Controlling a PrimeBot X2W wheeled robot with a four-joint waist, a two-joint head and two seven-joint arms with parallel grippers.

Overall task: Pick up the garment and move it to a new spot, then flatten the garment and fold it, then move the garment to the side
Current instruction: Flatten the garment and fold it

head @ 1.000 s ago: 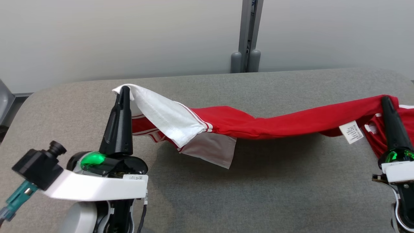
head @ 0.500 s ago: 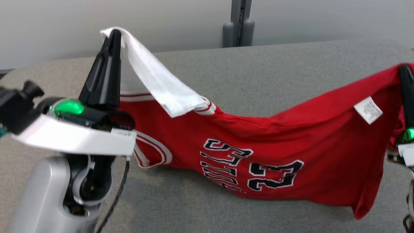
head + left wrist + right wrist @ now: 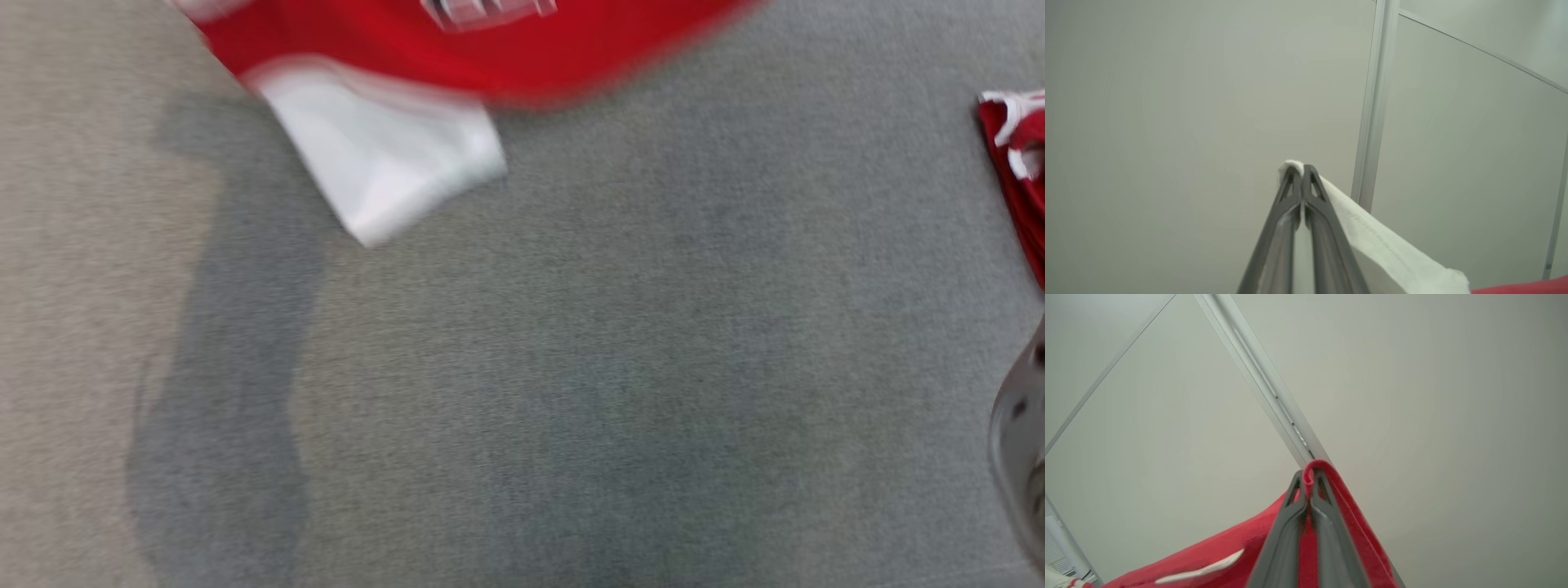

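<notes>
One red-and-white garment [image 3: 367, 41] hangs, blurred, over the far part of the grey tabletop [image 3: 571, 367], held up by two pincers. The left pincer [image 3: 1301, 168] is clamped on its white edge; the right pincer [image 3: 1309, 473] is clamped on a red fold.

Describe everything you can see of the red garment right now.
The garment is a soft red knit jersey with a white sleeve, white trim and a white label. The left claw is shut on the white sleeve's stitched edge; the right claw is shut on a folded red edge. It hangs between them over the grey table, blurred in the head view, so contact with the table cannot be judged.
</notes>
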